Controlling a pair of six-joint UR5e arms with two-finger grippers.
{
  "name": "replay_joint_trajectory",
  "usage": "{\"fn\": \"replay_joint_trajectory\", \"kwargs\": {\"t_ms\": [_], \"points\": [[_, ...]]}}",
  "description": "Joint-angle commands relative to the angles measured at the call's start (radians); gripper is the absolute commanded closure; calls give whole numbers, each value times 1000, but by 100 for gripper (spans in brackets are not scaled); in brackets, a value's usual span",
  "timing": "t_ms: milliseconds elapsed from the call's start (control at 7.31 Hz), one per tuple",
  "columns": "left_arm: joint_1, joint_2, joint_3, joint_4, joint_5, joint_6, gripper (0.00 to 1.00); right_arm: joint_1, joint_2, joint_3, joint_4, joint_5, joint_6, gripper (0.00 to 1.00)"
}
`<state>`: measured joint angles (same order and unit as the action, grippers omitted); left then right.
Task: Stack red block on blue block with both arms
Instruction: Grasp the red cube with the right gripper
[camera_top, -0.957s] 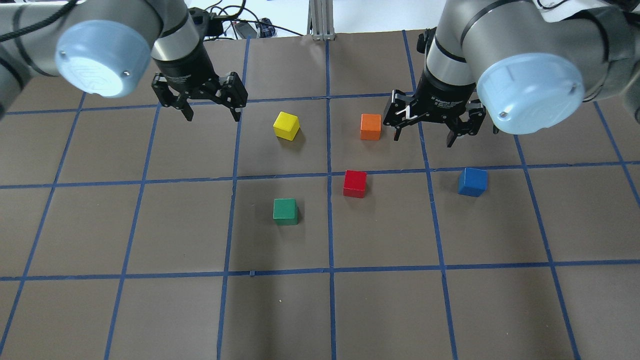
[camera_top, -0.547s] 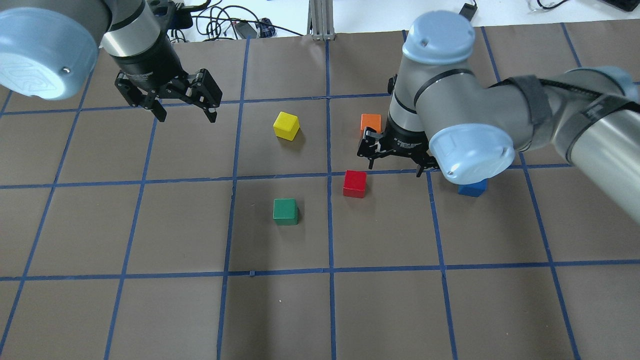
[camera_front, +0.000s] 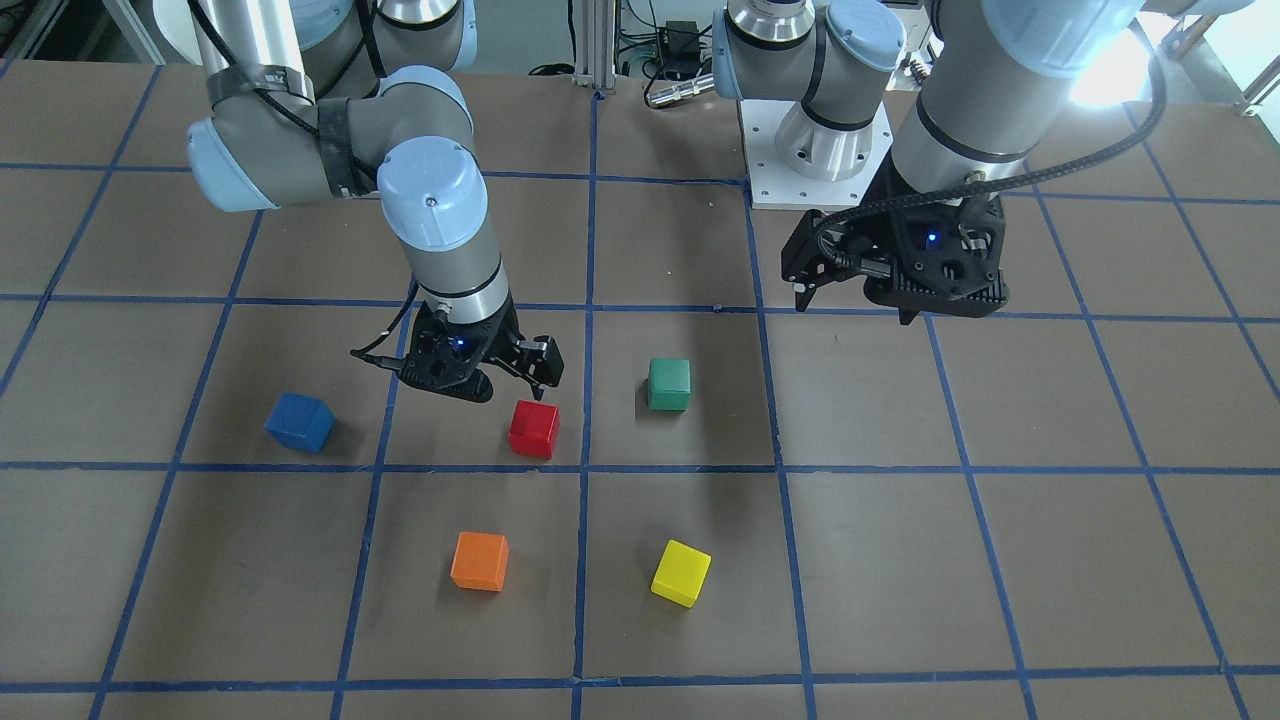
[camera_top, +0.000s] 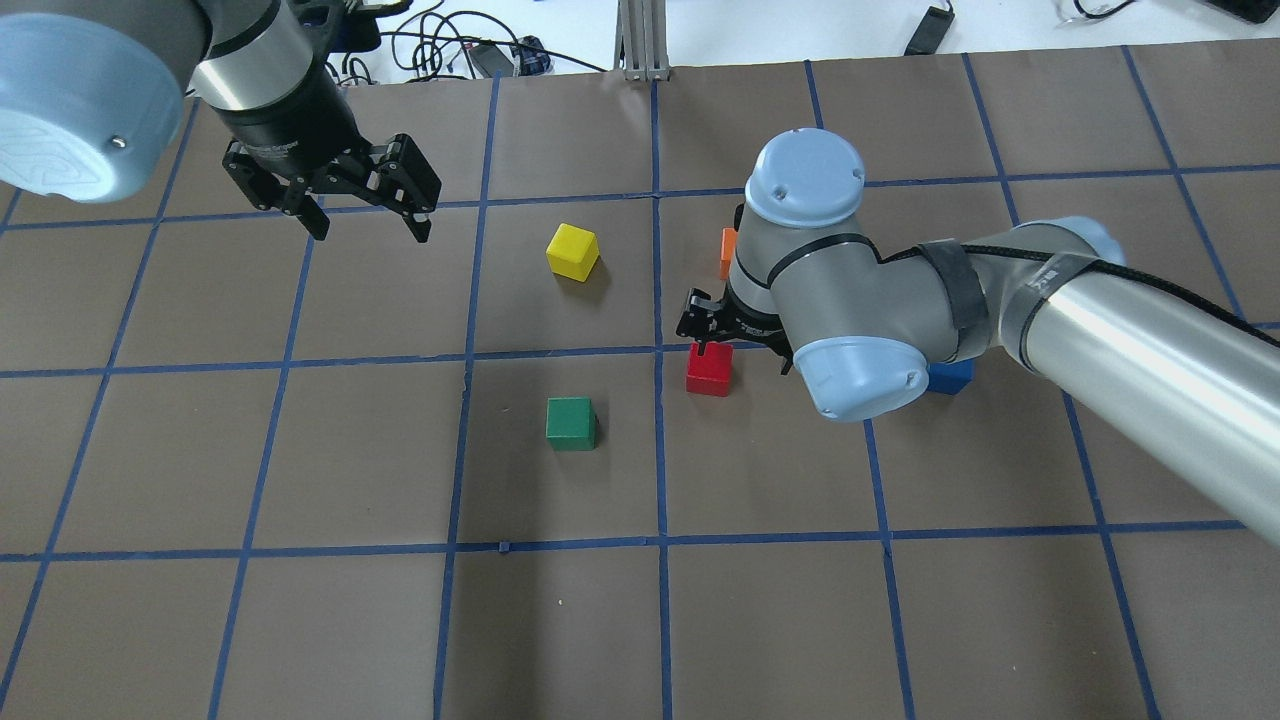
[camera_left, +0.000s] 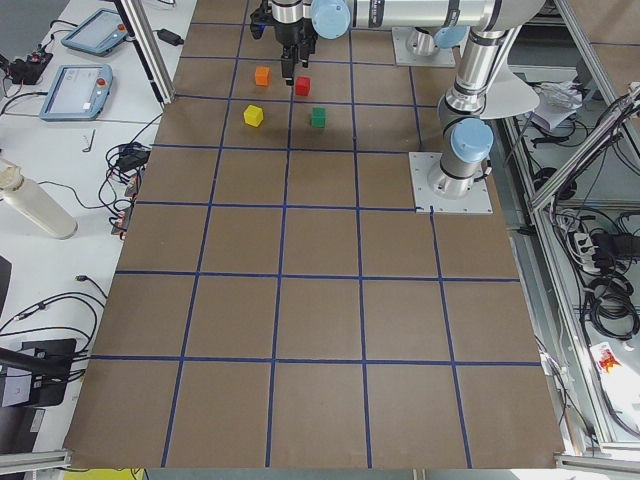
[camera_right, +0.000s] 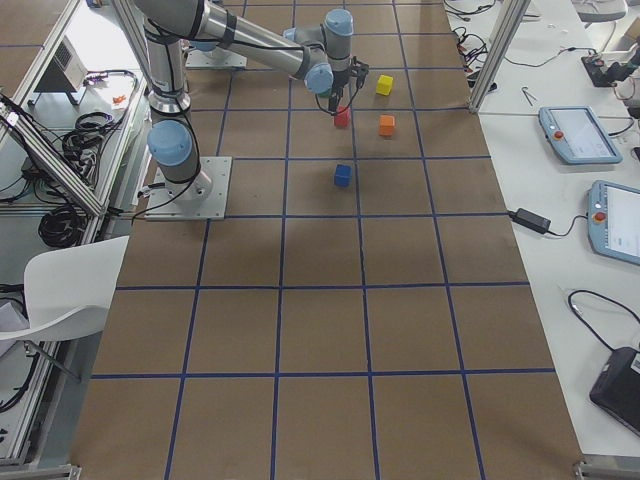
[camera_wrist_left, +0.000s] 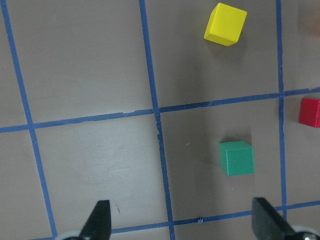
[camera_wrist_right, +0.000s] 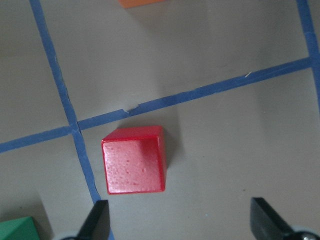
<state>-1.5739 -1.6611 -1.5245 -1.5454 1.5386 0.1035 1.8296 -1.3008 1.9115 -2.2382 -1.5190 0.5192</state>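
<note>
Red block (camera_wrist_right: 134, 160) mid-worktop, untouched, off-centre beneath right gripper (camera_wrist_right: 181, 222), spread wide and empty, probably lining up a grab. Blue block (camera_front: 299, 421) waiting toward right edge. Left gripper (camera_top: 371, 230) likewise spread, empty, parked leftward, out of the way.

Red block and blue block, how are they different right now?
The red block is red, and the open right gripper hangs close over it without gripping it. The blue block is blue and sits alone, with no gripper near it. Both are cubes of the same size resting flat on the table.
</note>
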Motion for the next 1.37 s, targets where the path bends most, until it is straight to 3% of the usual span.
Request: {"fn": "replay_joint_trajectory", "kwargs": {"t_ms": [0, 684, 821, 957, 1094, 1231], "points": [[-1, -2, -2, 1, -2, -1, 0, 23, 64, -12, -81, 2, 28, 0], [-1, 1, -3, -1, 0, 1, 0, 54, 158, -49, -118, -10, 74, 1], [-1, 1, -3, -4, 0, 1, 0, 54, 178, -52, -123, -20, 77, 23], [-1, 1, -6, -4, 0, 4, 0, 54, 189, -54, -123, -44, 90, 59], [-1, 3, -9, -2, 0, 14, 0, 54, 187, -68, -118, -47, 93, 78], [-1, 3, -8, -2, 0, 15, 0, 54, 180, -87, -91, -52, 91, 88]]}}
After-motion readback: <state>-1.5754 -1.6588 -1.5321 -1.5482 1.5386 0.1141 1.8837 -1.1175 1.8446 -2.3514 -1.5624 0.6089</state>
